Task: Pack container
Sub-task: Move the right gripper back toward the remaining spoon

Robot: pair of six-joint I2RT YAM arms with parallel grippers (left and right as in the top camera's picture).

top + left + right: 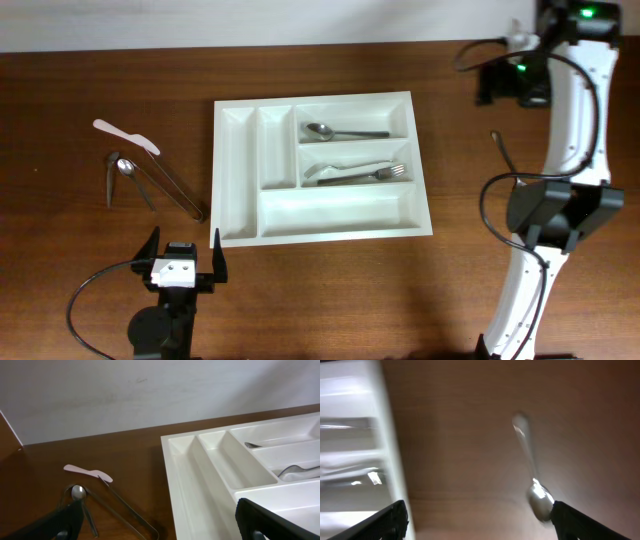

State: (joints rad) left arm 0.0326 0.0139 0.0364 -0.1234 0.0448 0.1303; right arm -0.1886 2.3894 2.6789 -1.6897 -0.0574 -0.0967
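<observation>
Viewing the tray (340,212) lying in the middle of the tabletop (100,60), cutlery (365,175) in two compartments. Holding the left end effector (184,238) spread wide by its near-left corner. Holding the right end effector (480,520) wide, empty, over a loose spoon (540,502).

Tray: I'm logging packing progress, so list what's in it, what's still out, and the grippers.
tray: white, five slots
top long slot: packed spoon
middle long slot: fork
other slots: empty
left of tray: knife, left spoon, tongs
right of tray: right spoon
left gripper: open
right gripper: open, facing right spoon
</observation>
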